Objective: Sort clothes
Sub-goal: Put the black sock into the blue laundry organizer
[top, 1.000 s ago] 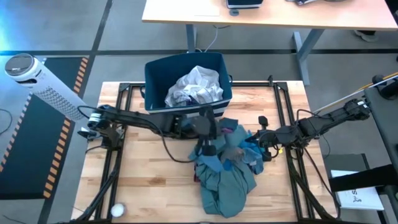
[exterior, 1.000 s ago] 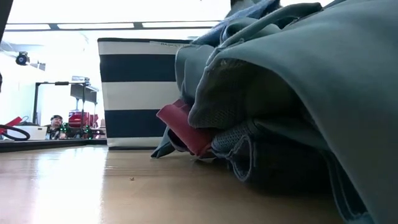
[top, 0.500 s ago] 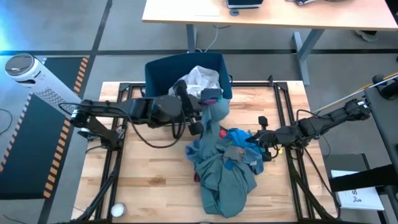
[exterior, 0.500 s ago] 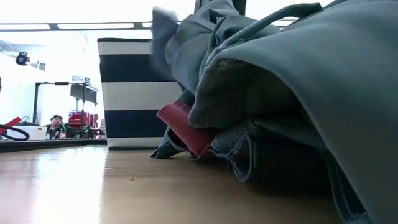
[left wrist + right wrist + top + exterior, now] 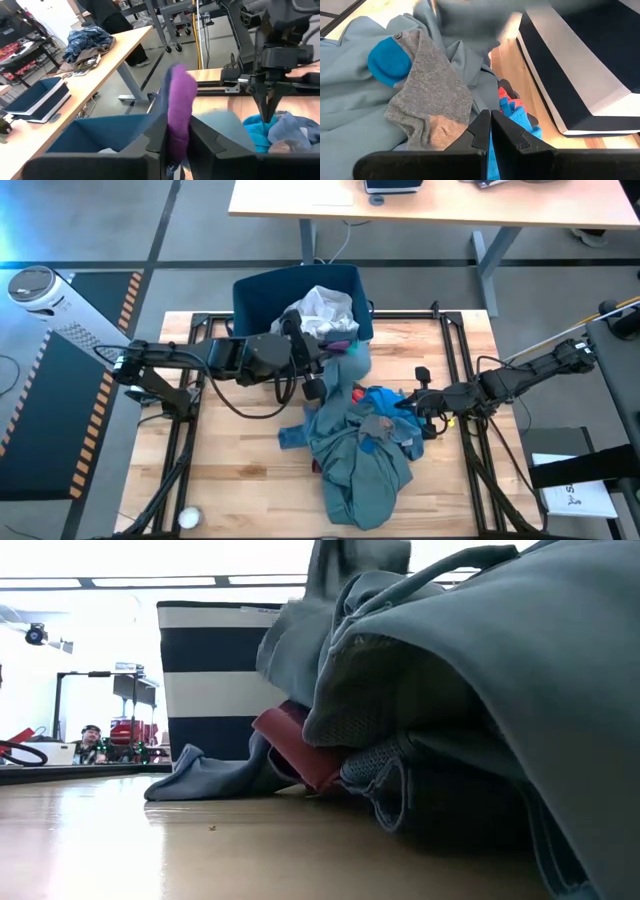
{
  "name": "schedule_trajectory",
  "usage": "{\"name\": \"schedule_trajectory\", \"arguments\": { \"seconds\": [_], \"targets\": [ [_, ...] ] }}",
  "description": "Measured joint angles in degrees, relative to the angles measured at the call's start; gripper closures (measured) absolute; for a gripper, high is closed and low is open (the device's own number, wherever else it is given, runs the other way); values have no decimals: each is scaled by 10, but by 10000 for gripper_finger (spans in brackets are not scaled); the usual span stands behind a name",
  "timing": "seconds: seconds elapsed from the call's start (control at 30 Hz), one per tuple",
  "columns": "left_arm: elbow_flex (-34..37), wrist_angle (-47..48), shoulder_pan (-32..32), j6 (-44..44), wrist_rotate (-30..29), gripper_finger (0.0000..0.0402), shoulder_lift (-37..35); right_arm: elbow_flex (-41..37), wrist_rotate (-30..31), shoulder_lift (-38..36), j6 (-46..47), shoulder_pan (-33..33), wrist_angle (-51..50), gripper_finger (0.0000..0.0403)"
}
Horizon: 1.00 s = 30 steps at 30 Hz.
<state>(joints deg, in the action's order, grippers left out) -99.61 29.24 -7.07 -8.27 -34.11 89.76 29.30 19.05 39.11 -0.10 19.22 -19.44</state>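
Your left tool (image 5: pixel 338 340) is clamped on a small purple garment (image 5: pixel 177 115), held raised at the near rim of the navy bin (image 5: pixel 250 300). The bin lies directly beyond the tool, with the white garment (image 5: pixel 318 310) already inside, so the drop looks like a short forward carry. A teal-green garment (image 5: pixel 360 460) trails from below the tool down to the pile on the desk (image 5: pixel 230 480). Your right tool (image 5: pixel 405 402) rests at the pile's right side, fingers pressed together on nothing.

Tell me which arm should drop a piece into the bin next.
Left. The left gripper is shut on a purple piece beside the bin, while the right gripper waits shut by the pile.
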Motion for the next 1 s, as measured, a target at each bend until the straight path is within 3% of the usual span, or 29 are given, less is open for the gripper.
{"name": "schedule_trajectory", "arguments": {
  "seconds": [0.2, 0.43, 0.53, 0.8, 1.0],
  "targets": [
    [0, -13, 0, -19, -10, 385, 0, 0, 0, 0, 0, 0, 0, 403],
    [0, -8, 7, -78, -145, 399, -4, 0, 0, 0, 0, 0, 0, 403],
    [0, 18, 18, -81, -178, 400, -10, 0, 0, 0, 4, 0, 0, 403],
    [0, 101, 65, -22, -184, 401, -30, -3, 0, 0, 15, 0, 0, 403],
    [0, 135, 106, 1, -140, 401, -37, -5, 0, 0, 16, 0, 0, 403]
  ]
}}
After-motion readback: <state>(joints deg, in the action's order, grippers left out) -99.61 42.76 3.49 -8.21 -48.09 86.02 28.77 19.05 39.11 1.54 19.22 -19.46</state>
